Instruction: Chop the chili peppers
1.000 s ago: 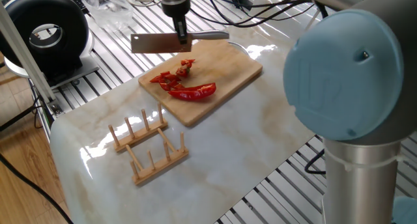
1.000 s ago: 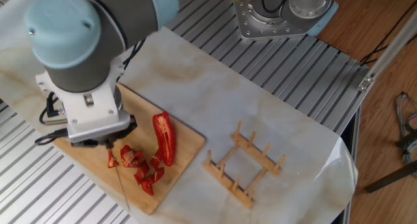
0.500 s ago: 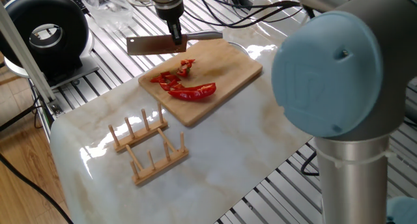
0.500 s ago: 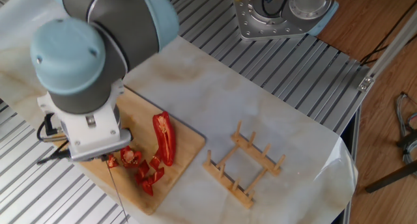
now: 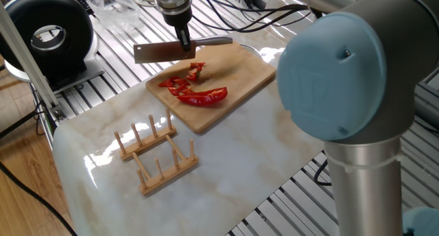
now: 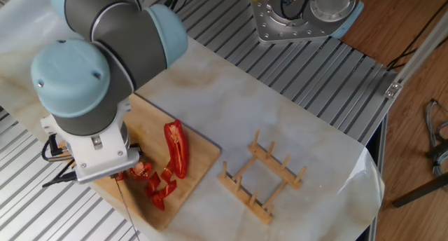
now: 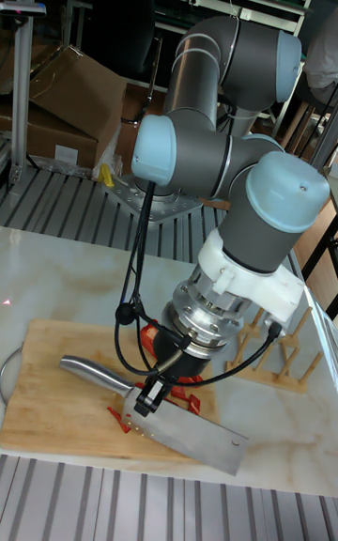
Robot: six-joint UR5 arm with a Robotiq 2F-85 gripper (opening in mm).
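Note:
One long red half of the chili peppers lies on the wooden cutting board. Several cut red bits sit just behind it. From the other fixed view, the long half and the bits lie beside the arm's wrist. My gripper is shut on a steel cleaver at the handle's root. It holds the blade above the board's far edge, just beyond the bits. In the tall fixed view the gripper holds the cleaver over the board, hiding most of the peppers.
A wooden dish rack stands on the marble sheet in front of the board, and shows again as the rack. A black round device sits at the far left. Cables run behind the board. The arm's big joint blocks the right side.
The gripper and cleaver have come down a little. Peppers and rack have not moved.

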